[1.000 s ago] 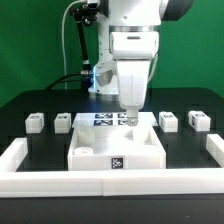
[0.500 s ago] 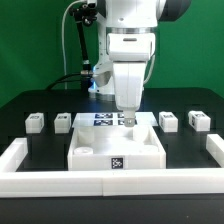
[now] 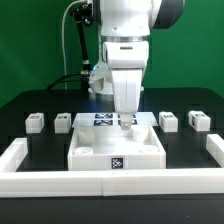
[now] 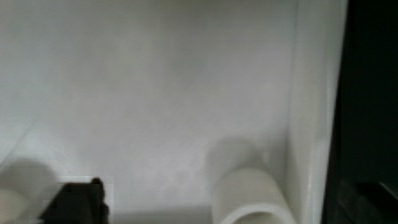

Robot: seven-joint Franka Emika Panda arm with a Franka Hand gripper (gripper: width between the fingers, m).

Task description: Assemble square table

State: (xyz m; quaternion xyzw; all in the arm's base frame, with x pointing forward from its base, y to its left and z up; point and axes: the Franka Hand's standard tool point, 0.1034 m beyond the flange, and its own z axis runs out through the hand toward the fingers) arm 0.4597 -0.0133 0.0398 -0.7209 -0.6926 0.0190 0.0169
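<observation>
End effector (image 3: pixel 124 114) spread wide, nothing held, hanging over the far edge of the table top (image 3: pixel 117 150) just beneath it. Straddle that edge squarely before closing. Legs (image 3: pixel 168 121) lie on the surface (image 3: pixel 30 100) either side; stay clear.

Reaching down with the fingers (image 3: pixel 124 112) over the far edge of the square table top (image 3: pixel 117 146), itself lying flat on the black counter (image 3: pixel 42 104) inside the white rim bars (image 3: pixel 20 155) and showing a small tag (image 3: pixel 117 163) on its near face. Sitting in one row level with the marker board: first leg (image 3: pixel 36 122) and second leg (image 3: pixel 63 121) toward the exterior view's left, third leg (image 3: pixel 168 120) and fourth leg (image 3: pixel 197 120) toward the exterior view's right.
</observation>
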